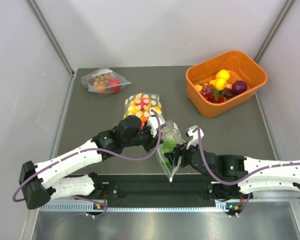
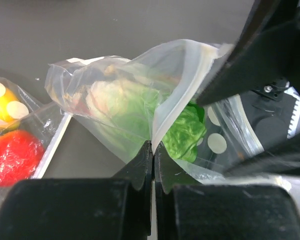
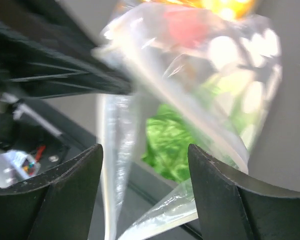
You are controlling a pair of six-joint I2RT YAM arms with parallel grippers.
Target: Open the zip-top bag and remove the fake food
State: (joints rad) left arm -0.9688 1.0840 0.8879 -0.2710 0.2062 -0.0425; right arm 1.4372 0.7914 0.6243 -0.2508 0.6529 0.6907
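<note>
1. Nearest me, my right gripper (image 3: 145, 150) has its jaws spread wide, and film of the zip-top bag (image 1: 169, 150) hangs between them without being clamped.
2. My left gripper (image 2: 153, 150) pinches a fold of that bag, jaws closed tight on the plastic.
3. The green lettuce head (image 2: 185, 131) sits inside the bag, near the front of the table (image 1: 90, 120).
4. Just behind lies a second dotted bag (image 1: 142, 104) with yellow and red pieces.
5. Farthest back are a plain clear bag (image 1: 102, 81) on the left and an orange bin (image 1: 202, 109) on the right, holding a round purple piece (image 1: 239, 87) among fruit.
</note>
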